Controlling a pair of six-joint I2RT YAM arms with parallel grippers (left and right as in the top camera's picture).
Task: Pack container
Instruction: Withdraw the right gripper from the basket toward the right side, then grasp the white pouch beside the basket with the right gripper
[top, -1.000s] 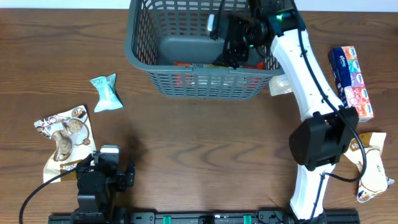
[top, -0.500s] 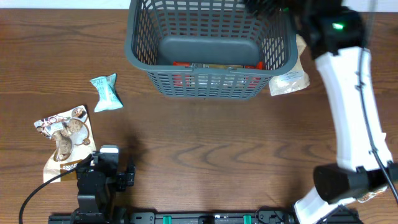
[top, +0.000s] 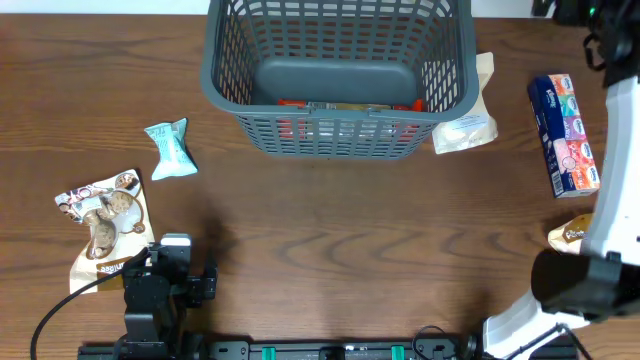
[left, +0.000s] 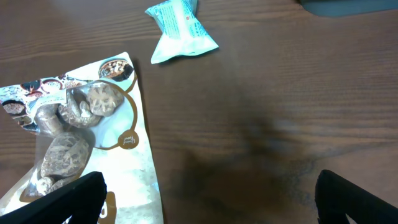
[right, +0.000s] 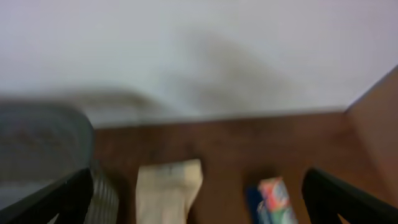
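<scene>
Five packs are lying on the table (top: 330, 250) outside the container (top: 250, 135), which is sitting at the far middle, its near lattice wall facing us. One flat red-and-tan pack (top: 345, 104) is already resting inside along that near wall, so we are judging the packing as barely begun.

To the left, a teal pack (top: 166, 148) and a printed bag (top: 102, 222) are waiting well apart from the container, within the left arm's (top: 160, 290) side. A cream pouch (top: 468, 115) is leaning just beside the container's right wall. Farther right, a blue-and-pink pack (top: 566, 135) is lying lengthwise, and a tan pouch (top: 570, 235) is peeking out from behind the right arm (top: 615, 150).

The left gripper (left: 208, 190) is hanging low over the near left table with its fingers spread wide and nothing between them, parked beside the printed bag. The right gripper (right: 199, 186) is raised high at the far right, its fingers also spread and empty. Its view is blurring, with the cream pouch and the blue-and-pink pack below, so we are reading it as lining up over that side for a pickup.

We are finding no legible writing. The printed bag is showing pictured brown lumps and a small round emblem, the teal pack faint lettering, and the blue-and-pink pack coloured panels, all too small to read.
</scene>
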